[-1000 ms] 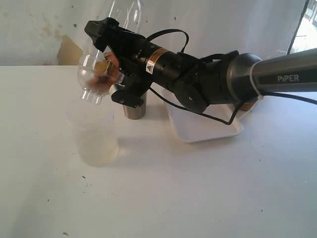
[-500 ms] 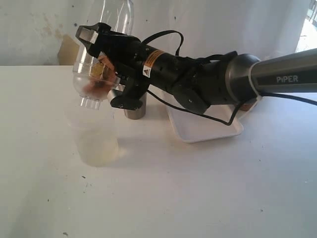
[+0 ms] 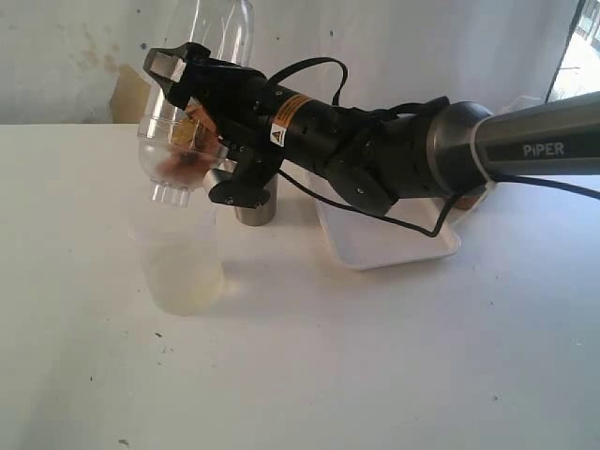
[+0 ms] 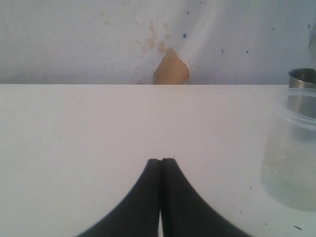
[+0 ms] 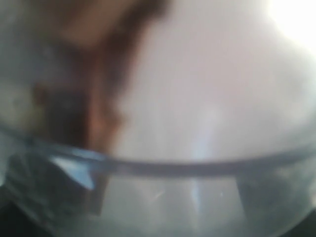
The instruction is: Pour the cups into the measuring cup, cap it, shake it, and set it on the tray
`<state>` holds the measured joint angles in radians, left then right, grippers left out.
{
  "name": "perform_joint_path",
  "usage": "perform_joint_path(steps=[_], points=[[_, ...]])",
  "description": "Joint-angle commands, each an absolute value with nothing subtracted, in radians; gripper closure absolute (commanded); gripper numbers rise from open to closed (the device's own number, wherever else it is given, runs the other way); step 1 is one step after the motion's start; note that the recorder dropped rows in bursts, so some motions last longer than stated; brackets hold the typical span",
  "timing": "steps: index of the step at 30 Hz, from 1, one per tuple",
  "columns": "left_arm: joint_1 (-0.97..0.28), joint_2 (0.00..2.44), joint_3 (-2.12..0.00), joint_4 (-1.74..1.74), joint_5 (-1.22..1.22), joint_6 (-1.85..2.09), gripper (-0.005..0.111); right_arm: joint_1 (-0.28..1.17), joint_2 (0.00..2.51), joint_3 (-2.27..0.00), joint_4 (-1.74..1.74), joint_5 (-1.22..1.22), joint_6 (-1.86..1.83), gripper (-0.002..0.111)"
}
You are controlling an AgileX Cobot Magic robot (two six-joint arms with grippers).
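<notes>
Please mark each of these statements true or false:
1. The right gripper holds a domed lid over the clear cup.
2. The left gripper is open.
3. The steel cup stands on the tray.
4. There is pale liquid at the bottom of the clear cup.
1. False. The right gripper grips an upside-down bottle above the clear cup.
2. False. The left gripper has its jaws pressed together, and nothing is between them.
3. False. The steel cup stands on the table, beside the tray.
4. True. A shallow layer of pale liquid lies at the bottom of the clear cup.
</notes>
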<state>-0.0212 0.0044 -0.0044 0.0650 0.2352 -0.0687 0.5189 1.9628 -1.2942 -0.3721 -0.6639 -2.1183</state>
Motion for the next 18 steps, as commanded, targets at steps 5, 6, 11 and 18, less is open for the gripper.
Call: perform_joint_path(steps=[5, 6, 11, 18], points=[[-0.023, 0.000, 0.000, 0.066, 0.233, -0.071, 0.107, 0.520, 1.946, -1.304, -0.351, -0.713, -2.131, 0.108], [-0.023, 0.000, 0.000, 0.066, 0.233, -0.071, 0.107, 0.520, 1.946, -1.304, -0.351, -0.713, -2.131, 0.108], [-0.023, 0.000, 0.000, 0.066, 0.233, -0.071, 0.107, 0.520, 1.946, -1.304, -0.351, -0.706, -2.131, 0.108], [-0.023, 0.000, 0.000, 0.066, 0.233, -0.071, 0.107, 0.520, 1.946, -1.304, -0.351, -0.704, -2.131, 0.108]])
